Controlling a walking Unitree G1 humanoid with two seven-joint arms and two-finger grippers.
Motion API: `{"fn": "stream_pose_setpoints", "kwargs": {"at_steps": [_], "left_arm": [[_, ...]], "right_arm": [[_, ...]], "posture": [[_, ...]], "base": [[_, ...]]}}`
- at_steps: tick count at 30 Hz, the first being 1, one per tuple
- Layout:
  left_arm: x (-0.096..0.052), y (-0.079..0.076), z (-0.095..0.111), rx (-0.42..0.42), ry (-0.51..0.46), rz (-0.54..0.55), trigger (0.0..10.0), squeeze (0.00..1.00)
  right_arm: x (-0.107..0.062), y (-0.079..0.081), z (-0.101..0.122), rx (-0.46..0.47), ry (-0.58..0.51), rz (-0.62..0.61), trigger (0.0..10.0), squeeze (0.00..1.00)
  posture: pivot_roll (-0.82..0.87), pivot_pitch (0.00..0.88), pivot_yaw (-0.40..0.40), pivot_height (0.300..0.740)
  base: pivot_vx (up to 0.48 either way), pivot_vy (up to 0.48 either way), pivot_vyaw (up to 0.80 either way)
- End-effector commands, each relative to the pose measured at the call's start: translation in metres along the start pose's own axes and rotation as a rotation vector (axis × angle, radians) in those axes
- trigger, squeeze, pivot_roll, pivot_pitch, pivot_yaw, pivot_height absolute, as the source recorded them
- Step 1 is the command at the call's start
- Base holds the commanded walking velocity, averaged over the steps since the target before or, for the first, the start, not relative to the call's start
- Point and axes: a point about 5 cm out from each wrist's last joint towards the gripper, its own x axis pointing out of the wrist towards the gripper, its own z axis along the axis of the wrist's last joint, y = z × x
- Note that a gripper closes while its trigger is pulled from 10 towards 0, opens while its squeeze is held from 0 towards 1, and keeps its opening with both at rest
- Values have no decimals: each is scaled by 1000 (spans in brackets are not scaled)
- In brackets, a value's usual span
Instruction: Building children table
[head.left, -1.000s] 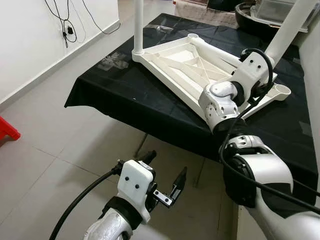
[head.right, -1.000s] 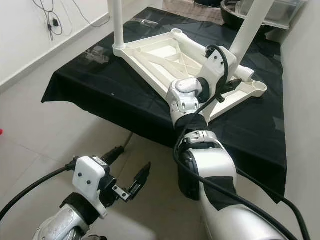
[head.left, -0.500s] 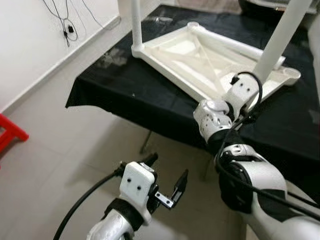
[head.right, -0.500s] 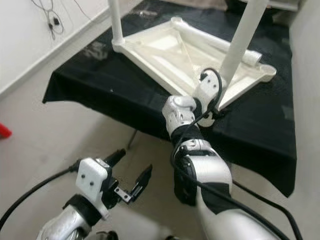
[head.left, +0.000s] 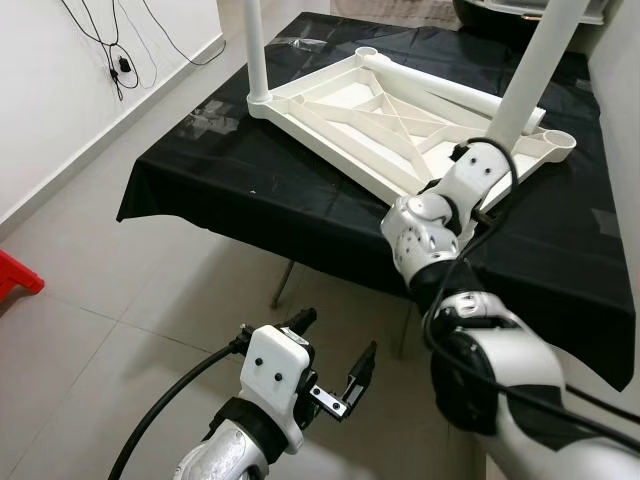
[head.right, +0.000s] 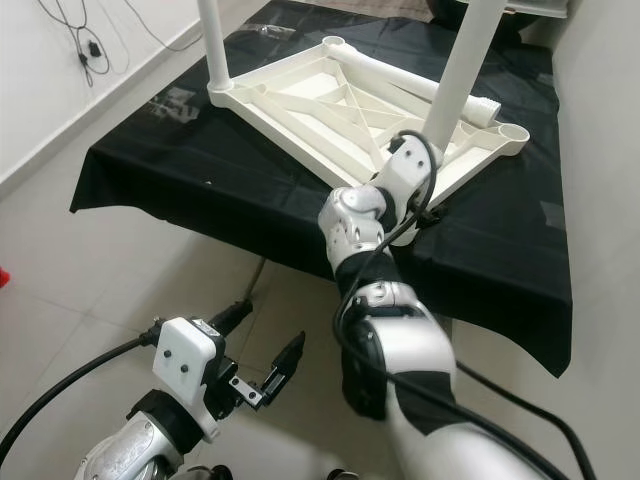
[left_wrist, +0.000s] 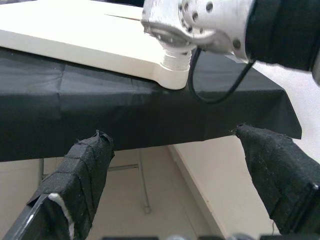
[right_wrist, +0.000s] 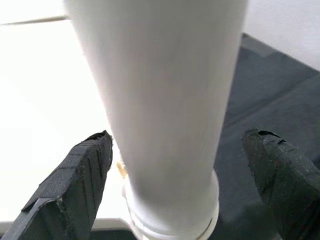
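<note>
A white plastic children's table top (head.left: 380, 120) lies upside down on a black-covered table (head.left: 230, 190). One white leg (head.left: 253, 50) stands in its near left corner. A second leg (head.left: 525, 80) stands in the near right corner socket. A third leg (head.left: 440, 88) lies loose on the underside. My right gripper (right_wrist: 177, 150) is open, with its fingers (right_wrist: 75, 185) either side of the second leg (right_wrist: 160, 100) near the base. My left gripper (head.left: 335, 345) hangs open over the floor, in front of the black table's edge, holding nothing.
The black cloth hangs over the table's front edge (left_wrist: 125, 120), with folding legs beneath. A red object (head.left: 15, 275) sits on the tiled floor at far left. Cables (head.left: 115, 60) hang on the white wall. A dark tub (head.left: 500, 15) stands behind the table.
The head view has shifted. My right gripper stays at the base of the near right leg, its wrist lowered. The left gripper has not moved.
</note>
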Motion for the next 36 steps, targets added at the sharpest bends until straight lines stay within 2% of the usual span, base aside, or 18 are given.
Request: {"fn": "stream_pose_setpoints", "kwargs": {"at_steps": [1,6,7,11,13,15,18,19,20,22,25,27,30,36], "left_arm": [[-1,2,-6,0,23,1,10000,0],[-1,5,-8,6,25,0,10000,0],[0,5,-8,8,24,-1,10000,0],[1,7,-9,14,24,1,10000,0],[2,8,-10,17,27,2,10000,0],[1,12,-12,14,37,29,10000,0],[1,14,-13,10,40,45,10000,0],[2,27,-17,0,53,148,10000,0],[2,34,-20,6,71,200,10000,0],[2,34,-20,6,71,200,10000,0],[3,45,-26,20,110,258,10000,0],[3,46,-27,22,115,260,10000,0],[5,54,-34,70,146,299,10000,0],[9,54,-38,54,157,327,10000,0]], "right_arm": [[-6,1,-7,-36,5,44,10000,0],[-13,-8,-20,-90,22,128,10000,0],[-16,-14,-25,-92,37,156,10000,0],[-21,-25,-27,-134,17,241,10000,0],[-26,-34,-33,-172,29,301,10000,0],[-37,-52,-39,-221,-12,479,10000,0],[-44,-59,-42,-234,-22,552,10000,0],[-56,-90,-55,-277,-56,731,10000,0],[-60,-106,-63,-306,-71,780,10000,0],[-60,-106,-63,-306,-71,780,10000,0],[-70,-132,-82,-354,-40,833,10000,0],[-72,-136,-85,-356,-26,836,10000,0],[-80,-137,-89,-355,29,868,10000,0],[-83,-138,-89,-380,32,892,10000,0]], "posture": [[121,187,-16,740],[110,178,-14,740],[109,175,-12,740],[108,169,-15,740],[102,162,-16,740],[94,154,-20,740],[94,154,-20,740],[76,135,-16,740],[76,124,-16,740],[76,124,-16,740],[76,101,-2,740],[76,101,-2,740],[70,78,3,740],[60,50,3,740]], "base": [[0,0,0],[0,0,0],[0,0,0],[0,0,0],[0,0,0],[0,0,0],[0,0,0],[0,0,0],[0,0,0],[0,0,0],[0,0,0],[0,0,0],[0,0,-158],[0,0,-679]]}}
